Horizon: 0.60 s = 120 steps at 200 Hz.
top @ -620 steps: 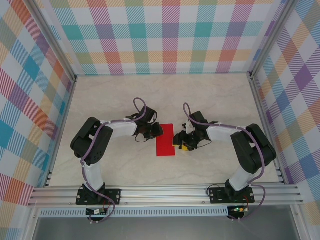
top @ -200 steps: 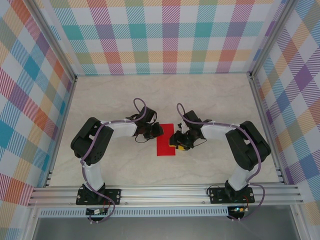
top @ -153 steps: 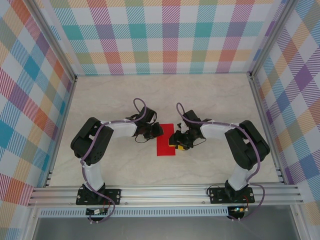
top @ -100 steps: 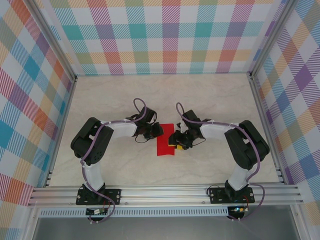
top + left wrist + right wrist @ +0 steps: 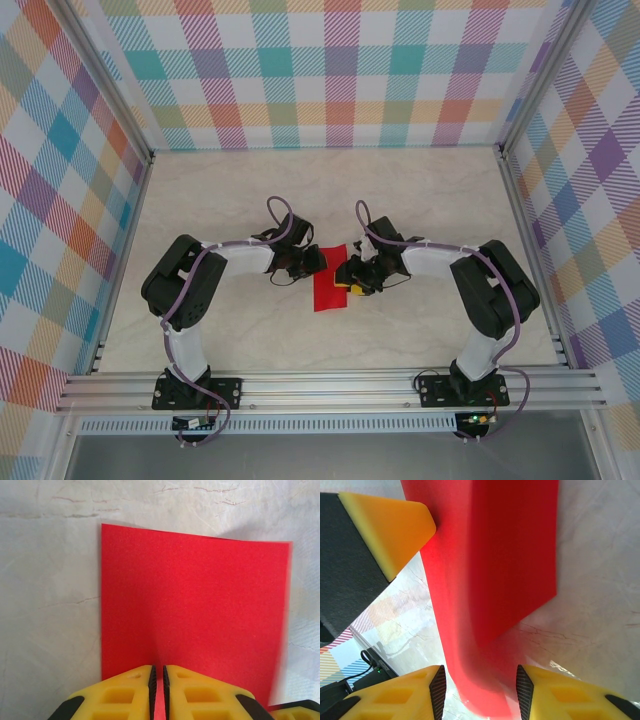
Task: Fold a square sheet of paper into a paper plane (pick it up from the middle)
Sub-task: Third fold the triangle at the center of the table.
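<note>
Versus about three seconds back, the right tool [image 5: 349, 279] has come in leftward and a bit farther from the arm bases, now over the right side of the square sheet of paper [image 5: 328, 291]. The sheet shows narrower from the top, with its right side lifted off the bench [image 5: 430, 200]. Left arm and left tool [image 5: 158, 672] unchanged in pose. Left tool is nearly closed: its yellow fingers [image 5: 125, 692] pinch the near edge of the sheet, a thin red strip showing in the slit, and the rest of the sheet is partly raised ahead of it. Right tool's jaws stand about half apart with a curled, raised bow of the sheet between them. Whether the pads press it, cannot tell. The sheet sits mid-bench between the two tools, still unfolded into any dart shape. In the right wrist view one finger of the left tool comes in from the upper left, just beside the sheet's edge, so the two tools crowd each other over the paper. Purple cables [image 5: 281, 211] loop off both wrists above the sheet. The pale marbled bench is bare on all sides of the sheet. The checkered walls [image 5: 330, 70] and the aluminium front rail [image 5: 330, 388] stand well apart from it.
</note>
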Motion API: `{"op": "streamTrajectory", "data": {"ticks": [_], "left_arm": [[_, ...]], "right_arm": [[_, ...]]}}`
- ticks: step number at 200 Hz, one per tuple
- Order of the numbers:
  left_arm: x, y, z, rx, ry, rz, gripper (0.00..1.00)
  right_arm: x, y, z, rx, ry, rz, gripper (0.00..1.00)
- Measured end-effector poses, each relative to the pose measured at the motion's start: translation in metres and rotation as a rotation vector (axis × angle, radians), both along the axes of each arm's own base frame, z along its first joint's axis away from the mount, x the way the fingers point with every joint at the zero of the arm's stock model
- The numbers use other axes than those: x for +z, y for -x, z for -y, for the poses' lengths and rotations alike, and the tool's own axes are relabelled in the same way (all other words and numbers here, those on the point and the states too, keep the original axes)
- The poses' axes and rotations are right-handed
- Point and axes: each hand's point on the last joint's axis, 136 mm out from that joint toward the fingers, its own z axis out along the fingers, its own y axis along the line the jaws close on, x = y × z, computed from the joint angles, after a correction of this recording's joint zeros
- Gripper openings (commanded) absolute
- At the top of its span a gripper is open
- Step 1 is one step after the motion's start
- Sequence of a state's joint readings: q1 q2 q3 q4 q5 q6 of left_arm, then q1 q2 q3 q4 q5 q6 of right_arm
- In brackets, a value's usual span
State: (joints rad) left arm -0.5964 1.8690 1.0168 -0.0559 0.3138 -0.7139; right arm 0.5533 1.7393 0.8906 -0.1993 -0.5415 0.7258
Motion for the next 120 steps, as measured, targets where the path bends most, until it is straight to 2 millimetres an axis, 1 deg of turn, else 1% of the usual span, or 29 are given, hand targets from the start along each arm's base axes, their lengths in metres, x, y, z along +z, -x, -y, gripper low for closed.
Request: {"op": "streamTrajectory", "data": {"ticks": [104,120], "left_arm": [[-0.0002,0.0011,-0.0002,-0.001,0.001,0.002,0.16],[-0.0003,0.0013,-0.0003,-0.001,0.002,0.003,0.16]], "right_arm": [[0.0076,-0.0049,-0.0018,-0.002,-0.033,0.019,0.42],[0.0075,-0.0049,-0.0017,-0.002,-0.032,0.019,0.39]]}}
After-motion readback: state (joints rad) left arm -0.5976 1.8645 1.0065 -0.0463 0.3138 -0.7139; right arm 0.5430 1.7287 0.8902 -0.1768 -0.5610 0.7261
